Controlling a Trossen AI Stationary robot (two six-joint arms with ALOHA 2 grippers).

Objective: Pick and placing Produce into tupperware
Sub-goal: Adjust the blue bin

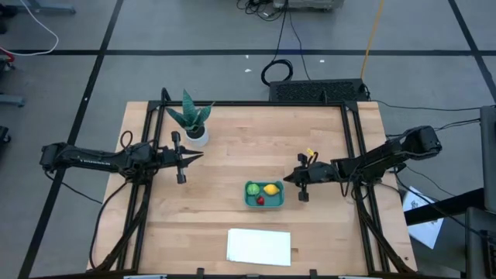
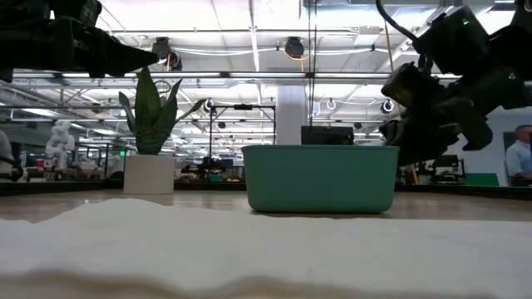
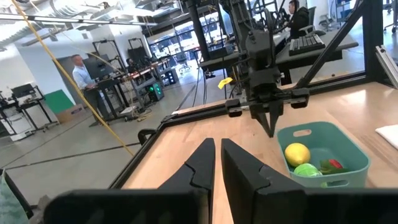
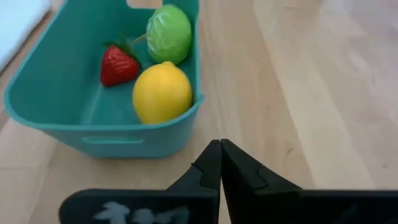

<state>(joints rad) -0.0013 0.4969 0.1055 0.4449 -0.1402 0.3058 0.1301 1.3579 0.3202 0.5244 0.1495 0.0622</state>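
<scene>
The wooden table [image 1: 232,155] carries everything, seen whole only from above; the left arm reaches in from its side, its gripper [image 1: 192,158] just beside the potted plant [image 1: 194,120], fingers nearly closed on nothing, as its own wrist view confirms; the right gripper [image 1: 293,178] sits just beside the tupperware [image 1: 264,203], fingers fully closed and empty, the tips meeting in the right wrist view [image 4: 220,149]. A white sheet [image 1: 259,246] lies flat near the front edge, well apart from the tub; in the low view it fills the foreground as a pale blur [image 2: 249,249]. That low view shows only the tub's outer wall [image 2: 320,178] and hides its contents. From above, three pieces show inside it; the right wrist view makes them plain: a yellow lemon [image 4: 161,93] against the near wall, a light green round piece [image 4: 168,32] beyond it, and a red strawberry [image 4: 118,65] beside both. The left wrist view and the low view show a person [image 3: 81,71] standing in the room beyond.
</scene>
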